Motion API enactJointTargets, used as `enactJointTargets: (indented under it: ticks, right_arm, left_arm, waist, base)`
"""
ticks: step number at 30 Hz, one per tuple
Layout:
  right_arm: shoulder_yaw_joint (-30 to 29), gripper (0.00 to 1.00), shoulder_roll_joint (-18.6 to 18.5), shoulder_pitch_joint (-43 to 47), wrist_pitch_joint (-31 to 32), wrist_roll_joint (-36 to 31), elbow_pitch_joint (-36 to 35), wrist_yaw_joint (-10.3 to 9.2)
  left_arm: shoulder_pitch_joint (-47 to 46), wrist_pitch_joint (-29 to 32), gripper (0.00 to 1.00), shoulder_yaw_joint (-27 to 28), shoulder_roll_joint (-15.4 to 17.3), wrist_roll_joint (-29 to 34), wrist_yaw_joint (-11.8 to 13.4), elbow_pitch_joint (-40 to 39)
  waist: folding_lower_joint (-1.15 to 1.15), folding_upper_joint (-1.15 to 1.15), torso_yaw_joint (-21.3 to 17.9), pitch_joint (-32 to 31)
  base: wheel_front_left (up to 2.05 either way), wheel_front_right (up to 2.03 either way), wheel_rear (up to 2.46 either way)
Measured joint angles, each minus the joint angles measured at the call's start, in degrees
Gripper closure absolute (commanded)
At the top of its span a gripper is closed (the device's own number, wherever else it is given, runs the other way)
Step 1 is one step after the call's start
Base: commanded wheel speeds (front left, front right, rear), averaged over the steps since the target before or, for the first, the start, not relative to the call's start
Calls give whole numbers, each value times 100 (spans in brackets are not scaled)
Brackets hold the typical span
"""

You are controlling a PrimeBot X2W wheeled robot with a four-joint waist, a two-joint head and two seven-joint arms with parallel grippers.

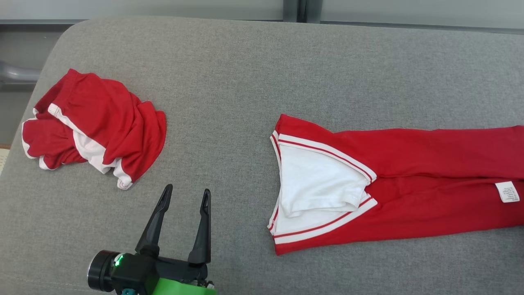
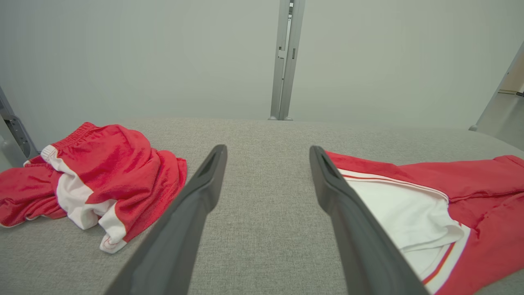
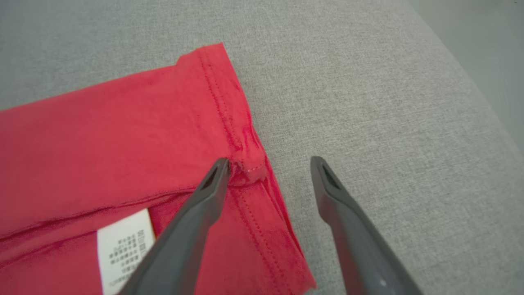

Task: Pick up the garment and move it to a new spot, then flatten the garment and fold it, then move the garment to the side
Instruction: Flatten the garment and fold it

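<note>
Folding step judged in hand; red garment (image 1: 409, 180) lies stretched out on the right of the grey cushion (image 1: 229, 82).
Its long axis runs left-right, collar (image 1: 319, 184) pointed left; left gripper (image 1: 186, 196) is seen open over bare cushion; right gripper (image 3: 270, 162) is seen open, empty, at the hem (image 3: 229, 114); a hem pinch is called for next.

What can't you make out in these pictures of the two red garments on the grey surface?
Flat red garment: in the head view, its far end is cut off by the right edge.
Care label: in the head view, the print is too small to read. In the right wrist view it is blurred and partly behind a jaw of the right gripper.
Crumpled red garment: its own folds hide its type.
</note>
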Motion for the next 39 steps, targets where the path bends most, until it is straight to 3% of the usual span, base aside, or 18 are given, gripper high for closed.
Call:
enactJointTargets:
  ticks: [17,27,32,39]
  right_arm:
    - [-154,0,183,-16,103,-102,222,1]
    - [-738,0,-257,-142,31,-755,-307,1]
    - [-737,0,101,-243,269,-876,-689,1]
    - [-758,0,449,-175,485,-938,-588,1]
  left_arm:
    - [-66,0,0,59,-1,127,-89,1]
    - [-76,0,0,77,-1,123,-110,-24]
    - [-130,0,0,27,-2,116,-112,-13]
    - [-181,0,0,-2,-2,123,-162,35]
  waist:
    - [0,0,-54,131]
    - [0,0,-96,267]
    - [0,0,-141,294]
    - [0,0,-67,330]
  base:
    - [0,0,0]
    - [0,0,0]
    - [0,0,0]
    - [0,0,0]
